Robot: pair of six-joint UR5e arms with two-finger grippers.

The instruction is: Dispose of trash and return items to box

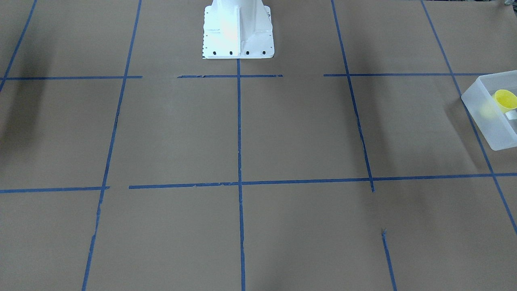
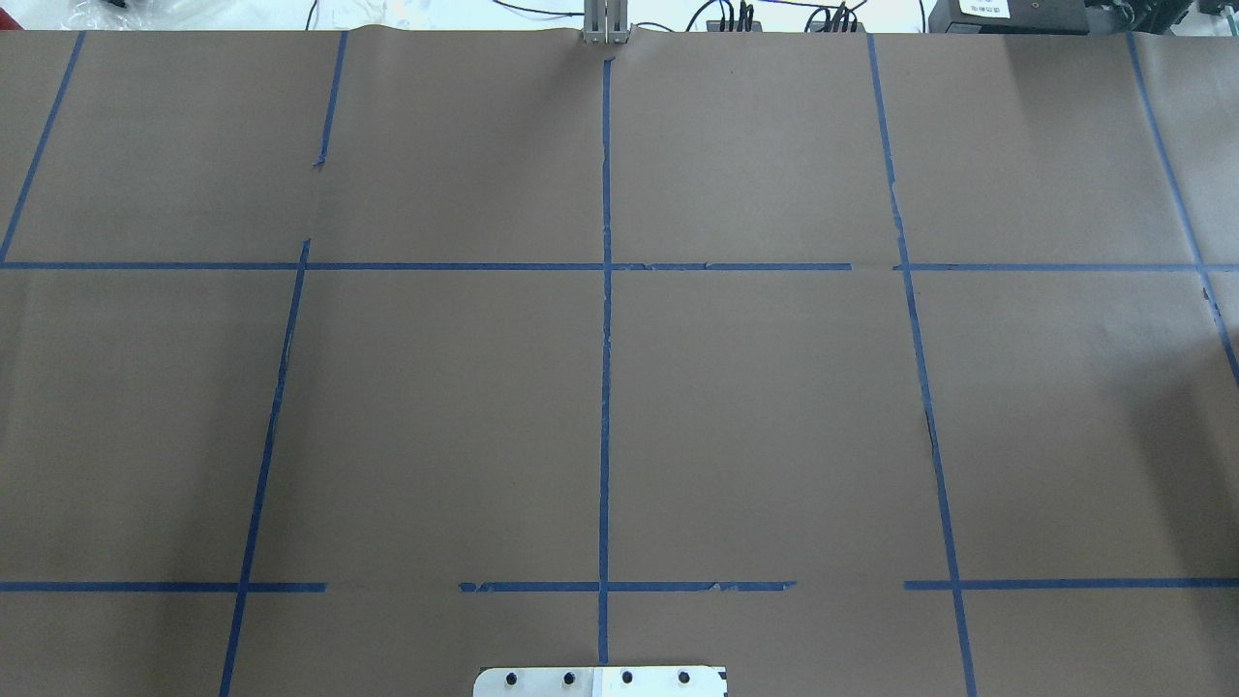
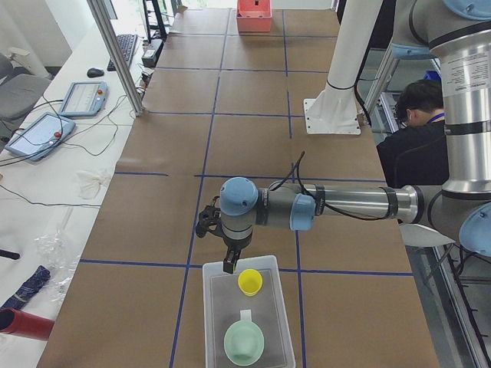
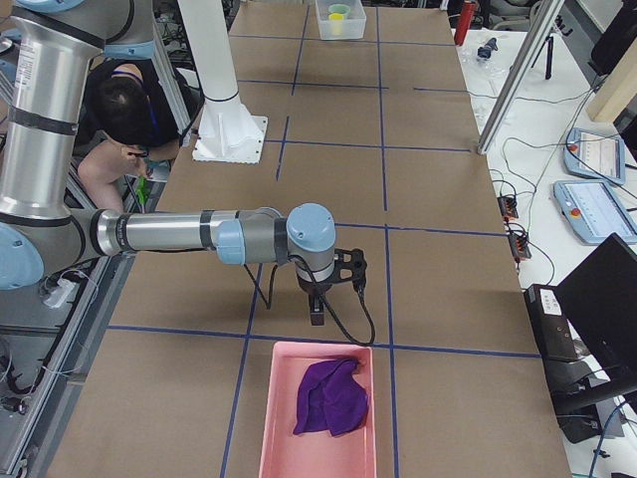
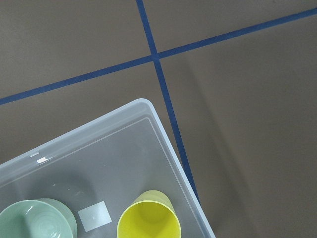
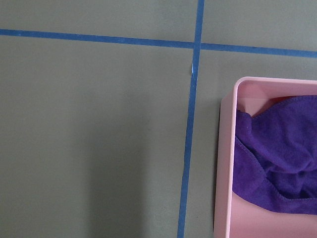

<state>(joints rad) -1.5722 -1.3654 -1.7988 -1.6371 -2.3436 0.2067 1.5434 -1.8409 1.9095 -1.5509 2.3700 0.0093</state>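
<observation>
The yellow cup (image 3: 249, 281) stands upright inside the frosted box (image 3: 208, 310) at the table's left end. It also shows in the left wrist view (image 5: 148, 220) and the front-facing view (image 1: 505, 99). A pale green cup (image 3: 244, 343) stands in the same box beside a small white patch (image 5: 95, 216). My left gripper (image 3: 229, 265) hangs over the box's far end, close to the yellow cup. My right gripper (image 4: 317, 318) hangs just short of a pink tray (image 4: 267, 418). The left gripper is open, but I cannot tell whether the right one is open or shut; nothing shows in them.
The pink tray at the table's right end holds a crumpled purple cloth (image 4: 329, 396), also in the right wrist view (image 6: 277, 153). The white robot base (image 1: 237, 30) stands at mid table. A seated person (image 3: 418, 126) is behind the robot. Blue tape lines grid the brown table.
</observation>
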